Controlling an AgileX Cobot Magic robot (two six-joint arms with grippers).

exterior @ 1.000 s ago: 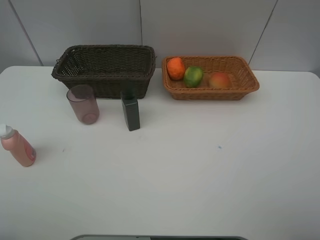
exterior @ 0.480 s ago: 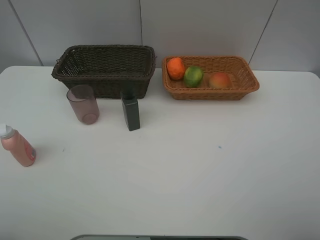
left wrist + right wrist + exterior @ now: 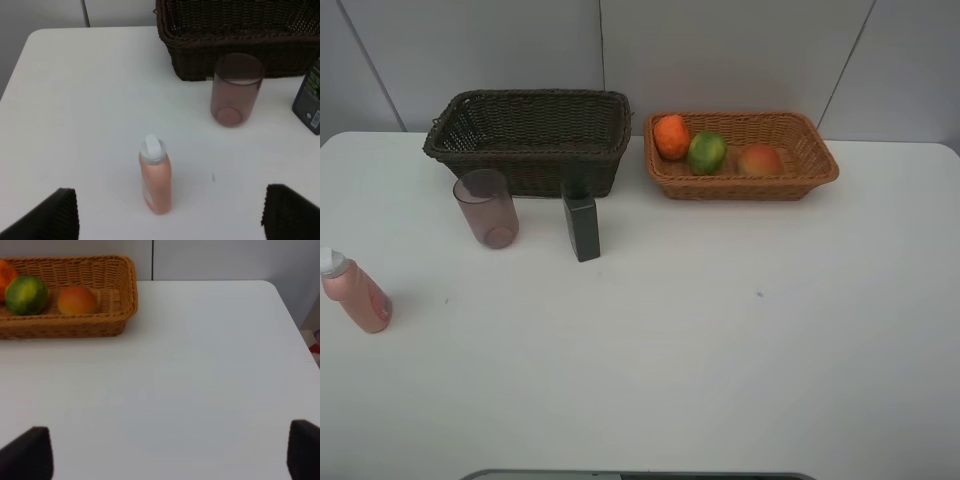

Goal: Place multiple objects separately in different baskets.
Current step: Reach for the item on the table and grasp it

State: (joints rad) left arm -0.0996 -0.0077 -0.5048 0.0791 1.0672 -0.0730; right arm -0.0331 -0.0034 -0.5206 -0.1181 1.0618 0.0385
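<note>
The orange [image 3: 671,136], the green mango-like fruit [image 3: 706,153] and the peach [image 3: 758,160] lie in the light tan basket [image 3: 820,158]. The dark-brown basket [image 3: 528,140] looks empty. The mauve tumbler [image 3: 486,207] and the dark green bottle [image 3: 582,227] stand in front of it. The pink bottle [image 3: 353,293] stands at the left edge. My left gripper [image 3: 170,220] is open, with the pink bottle [image 3: 155,174] on the table below and ahead of it. My right gripper [image 3: 165,455] is open and empty over bare table, apart from the tan basket [image 3: 127,285]. Neither gripper shows in the exterior view.
The white table [image 3: 720,330] ends in edges at the left, right and front. A grey panelled wall [image 3: 720,50] stands right behind both baskets. In the left wrist view the tumbler [image 3: 236,89] and the dark-brown basket [image 3: 235,35] lie beyond the pink bottle.
</note>
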